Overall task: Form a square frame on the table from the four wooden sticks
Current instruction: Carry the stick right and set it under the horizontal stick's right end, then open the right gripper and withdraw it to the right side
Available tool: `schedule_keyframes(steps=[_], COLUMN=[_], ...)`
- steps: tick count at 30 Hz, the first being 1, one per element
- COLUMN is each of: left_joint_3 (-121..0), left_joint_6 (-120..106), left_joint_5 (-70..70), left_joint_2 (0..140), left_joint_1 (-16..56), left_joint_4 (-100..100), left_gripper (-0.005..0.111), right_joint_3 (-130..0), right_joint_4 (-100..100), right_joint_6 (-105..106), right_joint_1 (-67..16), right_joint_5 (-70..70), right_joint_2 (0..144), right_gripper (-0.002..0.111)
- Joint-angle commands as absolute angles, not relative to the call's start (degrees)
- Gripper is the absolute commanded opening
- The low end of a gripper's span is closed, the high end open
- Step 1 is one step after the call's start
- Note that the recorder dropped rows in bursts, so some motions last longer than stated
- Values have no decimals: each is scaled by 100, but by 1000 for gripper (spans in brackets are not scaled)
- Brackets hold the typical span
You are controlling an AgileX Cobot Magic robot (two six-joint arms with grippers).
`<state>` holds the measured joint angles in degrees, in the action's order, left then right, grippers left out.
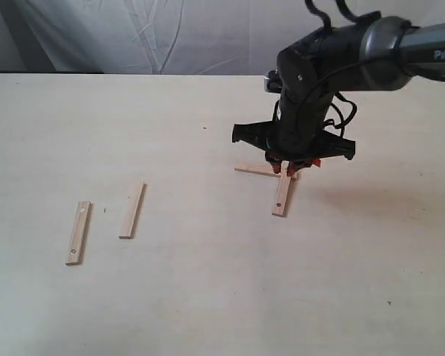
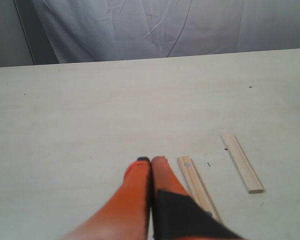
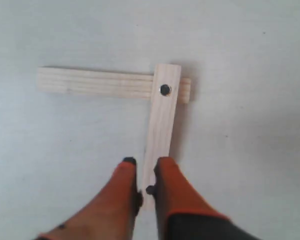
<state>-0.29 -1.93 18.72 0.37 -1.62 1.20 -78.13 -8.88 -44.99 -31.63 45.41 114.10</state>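
Two wooden sticks form an L on the table [image 1: 208, 297]. One stick [image 1: 282, 196] [image 3: 162, 117] rests its holed end across the other stick [image 1: 254, 169] [image 3: 95, 82]. My right gripper [image 1: 289, 169] [image 3: 145, 162] hangs just above the upper stick. Its fingers stand a narrow gap apart, and the stick shows through that gap while lying on the table. Two more sticks [image 1: 78, 232] [image 1: 132, 210] lie apart at the left. My left gripper [image 2: 151, 160] is shut and empty well above the table. The left gripper is out of the exterior view.
A white cloth backdrop [image 1: 170, 33] hangs behind the table's far edge. The right arm [image 1: 371, 48] reaches in from the upper right and casts a shadow [image 1: 356, 200] to the right of the L.
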Motion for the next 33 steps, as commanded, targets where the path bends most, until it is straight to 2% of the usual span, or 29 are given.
schedule_keyframes(steps=[1,5,10,14,27,33], left_joint_3=[0,0,0,0,0,0], left_joint_6=[-166,-166,-166,-166,-166,-166], left_joint_5=[1798,1798,1798,1798,1773,731], left_joint_2=[0,0,0,0,0,0], left_joint_1=[-160,-160,-160,-160,-160,-160], left_joint_4=[118,118,118,118,-58,529], left_gripper=[0,0,0,0,0,0], right_joint_3=[-7803,-7321,-5917,-5065,-3818,-3801], right_joint_4=[0,404,2340,2308,1424,962], right_joint_6=[-3505,-2783,-985,-865,-865,-865], right_joint_1=[-2756,-2371,-1541,-1115,-1035,-1035], right_joint_5=[4861,4907,4126,3798,3867,4334], right_joint_2=[11087,10589,9655,8947,7032,6407], right_gripper=[0,0,0,0,0,0])
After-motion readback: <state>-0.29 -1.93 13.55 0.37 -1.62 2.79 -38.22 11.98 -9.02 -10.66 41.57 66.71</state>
